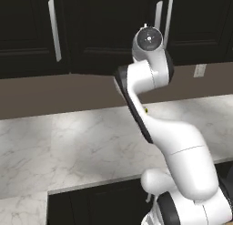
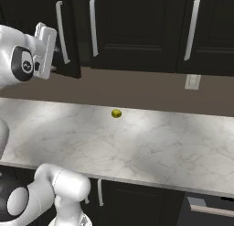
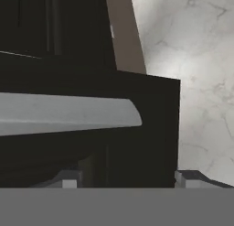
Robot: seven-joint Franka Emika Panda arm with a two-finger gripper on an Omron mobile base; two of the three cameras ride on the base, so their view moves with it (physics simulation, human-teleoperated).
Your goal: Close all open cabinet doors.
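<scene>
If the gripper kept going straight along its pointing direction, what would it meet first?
Most likely the dark cabinet door with its silver bar handle, looming just ahead of the gripper; exact depth is unclear.

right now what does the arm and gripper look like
The arm is glossy white with rounded, tube-like links and dark, nearly black bands at the joints. A round dark cap with a small pale mark sits on the joint facing the left base view. The hand is a white boxy block. The gripper ends in two small dark fingertips with grey pads. No cables show.
</scene>
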